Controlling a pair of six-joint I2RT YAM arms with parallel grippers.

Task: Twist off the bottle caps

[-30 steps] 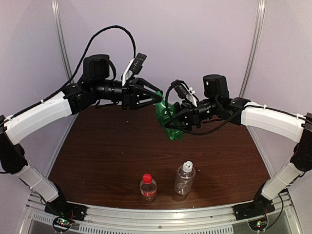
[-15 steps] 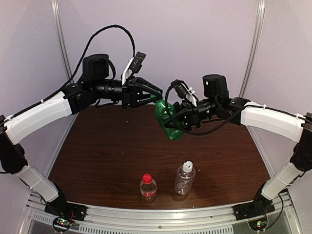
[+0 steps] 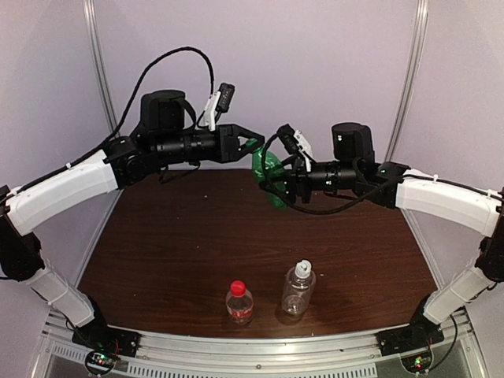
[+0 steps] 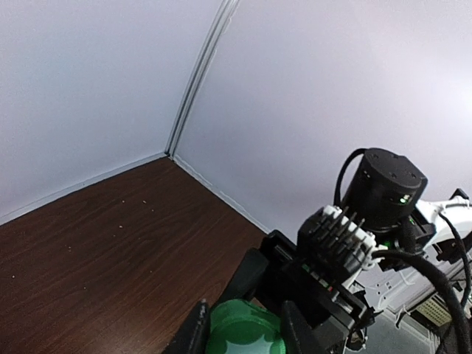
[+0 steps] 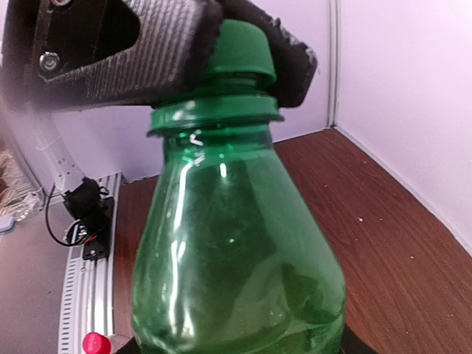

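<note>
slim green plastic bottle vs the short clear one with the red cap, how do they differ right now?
The slim green plastic bottle is held tilted above the table by the right gripper; the short clear red-capped bottle stands upright on it, untouched. The left gripper clamps the green cap; the red cap is free. Both caps are on.

We are looking at a robotics lab test cell: a dark wood tabletop is sitting boxed in by plain pale wall panels on metal posts, and the left arm and right arm are standing bolted to a slotted aluminium rail carrying 2 small lit circuit boards.
</note>
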